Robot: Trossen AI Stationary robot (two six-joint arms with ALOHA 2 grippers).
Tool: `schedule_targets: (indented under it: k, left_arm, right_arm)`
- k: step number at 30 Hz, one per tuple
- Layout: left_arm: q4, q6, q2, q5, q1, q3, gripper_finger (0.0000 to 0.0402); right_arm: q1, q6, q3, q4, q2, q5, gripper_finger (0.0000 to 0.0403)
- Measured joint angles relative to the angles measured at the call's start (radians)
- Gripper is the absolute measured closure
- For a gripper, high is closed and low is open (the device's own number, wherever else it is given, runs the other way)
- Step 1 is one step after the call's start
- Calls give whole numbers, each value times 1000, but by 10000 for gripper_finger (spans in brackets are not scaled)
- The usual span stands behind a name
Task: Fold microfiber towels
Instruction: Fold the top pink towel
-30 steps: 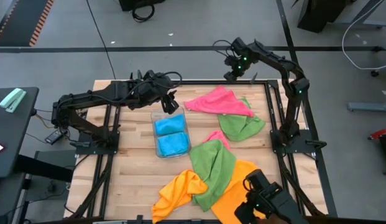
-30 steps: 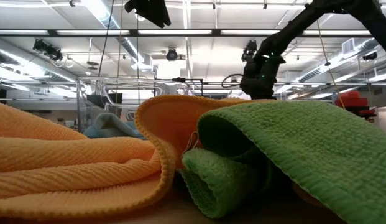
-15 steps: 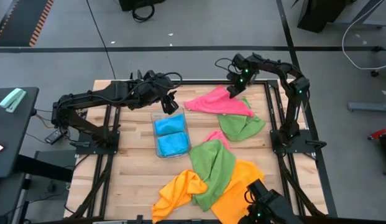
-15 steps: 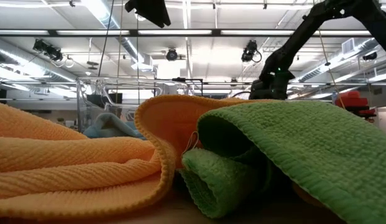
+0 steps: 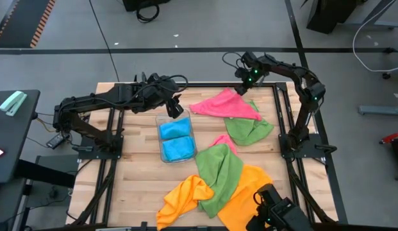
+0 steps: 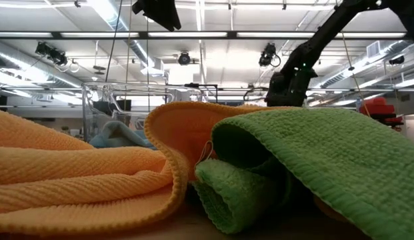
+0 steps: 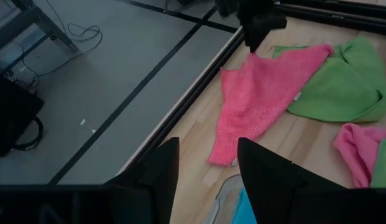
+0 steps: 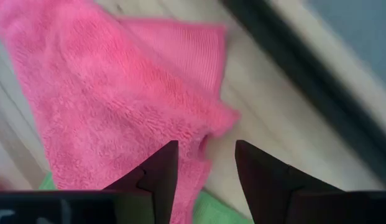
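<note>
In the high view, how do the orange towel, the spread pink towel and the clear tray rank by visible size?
Largest to smallest, as seen:
1. orange towel, though partly covered by a green one
2. spread pink towel
3. clear tray; it looks close to the pink towel, so this order is unsure

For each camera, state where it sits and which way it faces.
High view: overhead, slanting down on the table; both arms show.
Low view: at tabletop height, level across the orange towel and green towel; arms enter from above.
Left wrist view: on the left arm, past the left gripper, open, toward the pink towel.
Right wrist view: on the right arm, right gripper open just above the pink towel.
Both wrist views share the pink towel.
</note>
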Motion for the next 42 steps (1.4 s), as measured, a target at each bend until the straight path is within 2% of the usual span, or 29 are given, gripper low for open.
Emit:
schedule_targets:
  k: [7,14,17,23,30,37,42]
  left_arm:
    - [-7,-1,0,0,0,0,230]
    - [-7,10,0,0,0,0,230]
    - [-7,10,0,0,0,0,230]
    - [-7,11,0,26,0,0,230]
    - [-6,30,0,27,0,0,230]
    - [-4,29,0,27,0,0,230]
    - [-4,26,0,27,0,0,230]
  right_arm:
    - [-15,-26,-20,20,7,-27,253]
    - [-28,28,-77,93,11,-214,260]
    - [-44,37,-78,95,11,-227,253]
    - [-101,80,-78,97,11,-326,236]
    - [-110,57,-78,89,11,-286,217]
    - [-80,39,-79,69,50,-288,223]
    - [-26,-6,-79,108,59,-327,236]
